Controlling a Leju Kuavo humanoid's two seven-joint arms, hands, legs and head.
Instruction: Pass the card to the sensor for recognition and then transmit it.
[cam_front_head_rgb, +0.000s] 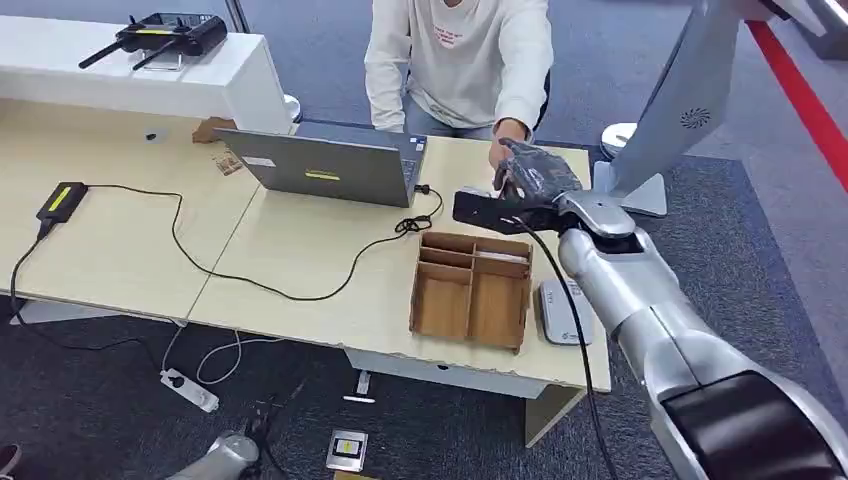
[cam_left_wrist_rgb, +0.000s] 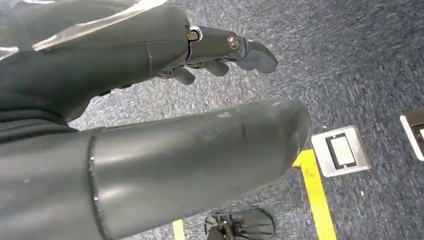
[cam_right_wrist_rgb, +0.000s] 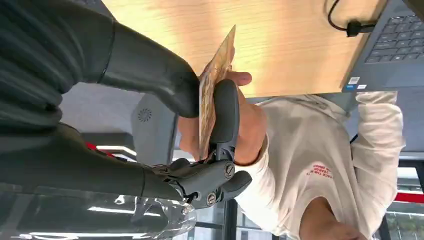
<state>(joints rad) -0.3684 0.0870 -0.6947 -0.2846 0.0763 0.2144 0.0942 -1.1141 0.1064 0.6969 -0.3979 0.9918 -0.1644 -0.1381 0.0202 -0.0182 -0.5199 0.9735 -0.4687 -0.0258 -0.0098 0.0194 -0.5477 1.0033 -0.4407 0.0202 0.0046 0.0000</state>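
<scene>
Where the head view looks down on the pale wooden desk (cam_front_head_rgb: 130, 250), a brown wooden organizer tray (cam_front_head_rgb: 472, 290) sits near the desk's front right edge, split into several compartments; the narrow slots at its back seem to hold something thin and pale, too small to name; a white sensor box (cam_front_head_rgb: 562, 313) lies just beside the tray's right side; a grey laptop (cam_front_head_rgb: 330, 165) stands open behind the tray, a black cable (cam_front_head_rgb: 250, 275) trailing from it across the desk to a small black device (cam_front_head_rgb: 62, 200); the right hand (cam_front_head_rgb: 535, 175) is stretched out above the desk's far right corner beyond the tray, meeting the hand of a person (cam_front_head_rgb: 462, 60) in a white sweatshirt who sits behind the desk; the card cannot be made out here.

From the left wrist view, the left hand (cam_left_wrist_rgb: 150, 55) hangs over grey carpet, fingers loosely apart and grasping nothing; a floor socket plate (cam_left_wrist_rgb: 341, 150) lies beside a yellow floor line (cam_left_wrist_rgb: 316, 192).

Through the right wrist view, the card (cam_right_wrist_rgb: 214, 85) is seen edge-on, pinched between the right hand's thumb and a dark finger (cam_right_wrist_rgb: 226, 115); its long axis runs from the hand toward the desk; the person's hand (cam_right_wrist_rgb: 247, 130) lies against the card's far face, behind that finger.
</scene>
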